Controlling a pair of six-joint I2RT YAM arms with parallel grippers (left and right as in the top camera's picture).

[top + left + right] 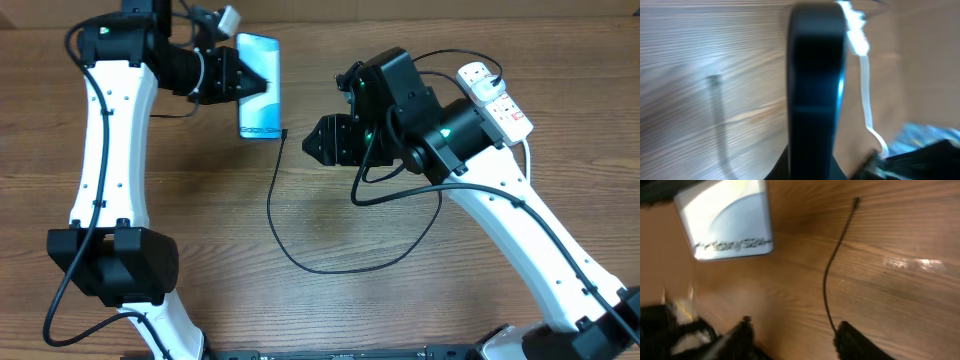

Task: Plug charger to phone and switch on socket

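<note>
- Wood-grain tabletop fills the overhead view, with one arm on each side of it.
- At the upper middle, the phone has its screen lit blue-teal and its long sides run up and down the frame.
- From the phone's left, the left claw is pinching the phone, with dark fingers lying over the left part of the screen.
- On the wood, the charger starts with its small tip just beside the phone's lower right corner, not plugged in. It curves down, loops right and passes under the right arm.
- Right of the cable's upper stretch, the right claw points left; the wrist view shows its fingers spread, and the cable runs down to one of them.
- At the upper right, the socket is white with red switches and partly hidden by the right arm.
</note>
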